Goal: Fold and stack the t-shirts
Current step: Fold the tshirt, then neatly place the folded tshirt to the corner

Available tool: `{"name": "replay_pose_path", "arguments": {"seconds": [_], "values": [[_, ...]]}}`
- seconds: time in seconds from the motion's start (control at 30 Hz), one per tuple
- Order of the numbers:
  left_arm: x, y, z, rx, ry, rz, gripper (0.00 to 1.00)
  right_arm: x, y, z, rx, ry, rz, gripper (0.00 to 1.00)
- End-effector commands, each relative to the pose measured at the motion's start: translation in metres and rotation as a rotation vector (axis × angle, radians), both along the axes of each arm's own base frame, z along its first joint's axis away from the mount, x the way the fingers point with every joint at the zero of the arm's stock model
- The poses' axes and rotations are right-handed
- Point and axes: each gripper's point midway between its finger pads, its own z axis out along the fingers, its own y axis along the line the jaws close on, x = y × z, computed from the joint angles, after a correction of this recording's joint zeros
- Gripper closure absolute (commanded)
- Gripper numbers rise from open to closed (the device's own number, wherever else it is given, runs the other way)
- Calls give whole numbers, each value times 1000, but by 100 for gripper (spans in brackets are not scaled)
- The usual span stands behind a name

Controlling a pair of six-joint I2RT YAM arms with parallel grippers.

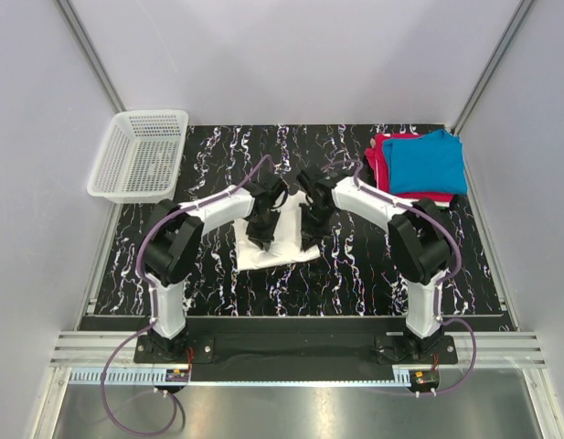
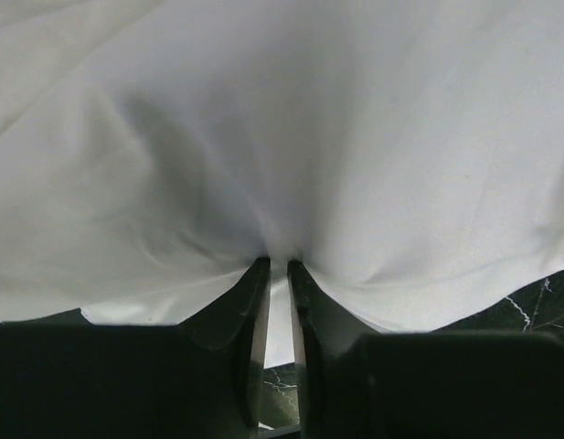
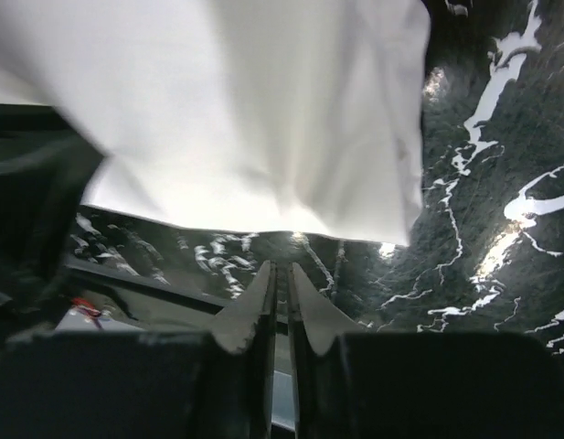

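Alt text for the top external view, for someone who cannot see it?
Two robot arms reach inward over a rumpled white t-shirt in the middle of a black marbled table, left gripper and right gripper down at the cloth. A folded blue t-shirt lies on red t-shirts at the far right; a white mesh basket sits far left.

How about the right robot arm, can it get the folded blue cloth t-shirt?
Probably yes: the folded blue cloth t-shirt lies uncovered atop the red t-shirt, on the side of the right arm, nothing between.
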Motion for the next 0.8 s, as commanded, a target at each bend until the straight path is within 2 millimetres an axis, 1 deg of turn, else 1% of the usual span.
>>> {"name": "replay_pose_path", "arguments": {"seconds": [0.0,0.03,0.07,0.1,0.13,0.17,0.2,0.23,0.27,0.3,0.33,0.37,0.4,0.43,0.47,0.5,0.53,0.57,0.6,0.67,0.7,0.73,0.77], "values": [[16,-19,59,-155,-132,-13,67,44,19,97,127,-287,12,84],[23,-20,70,-189,-149,-2,64,55,24,118,163,-342,26,76],[28,-21,81,-219,-165,8,61,61,23,126,164,-374,30,67],[38,-21,103,-279,-197,32,60,67,20,133,158,-405,32,61],[43,-20,113,-303,-210,51,59,78,15,143,162,-439,21,62],[48,-16,122,-323,-226,74,58,85,9,145,154,-455,11,61],[53,-5,134,-351,-238,129,57,90,1,145,142,-464,1,59],[54,0,137,-365,-236,150,56,92,-5,139,138,-451,-5,58],[54,5,137,-376,-227,169,56,98,-16,135,167,-418,-24,56],[52,18,128,-373,-197,216,56,100,-22,131,176,-400,-22,56],[48,25,129,-372,-199,232,56,100,-31,119,168,-375,-35,55],[45,31,123,-364,-189,243,56,104,-41,113,165,-364,-51,47],[39,42,110,-342,-159,269,56,104,-47,107,159,-359,-44,39],[35,46,107,-342,-152,285,56,103,-53,98,151,-343,-44,37],[34,48,104,-353,-147,298,56,103,-53,91,158,-322,-35,42],[27,54,94,-364,-108,334,56,102,-57,83,159,-307,-25,42],[25,55,93,-380,-106,351,55,103,-56,80,177,-303,-11,41],[26,55,91,-400,-104,366,54,102,-55,71,181,-273,-9,38],[22,55,88,-428,-74,387,53,103,-57,67,183,-264,-8,37],[22,51,86,-453,-62,388,51,103,-52,60,225,-244,4,37],[22,50,85,-457,-56,397,50,104,-52,54,232,-231,2,35],[22,50,83,-459,-54,399,49,102,-49,45,260,-198,7,35],[22,51,79,-458,-44,414,47,100,-47,39,280,-174,10,34]]}}
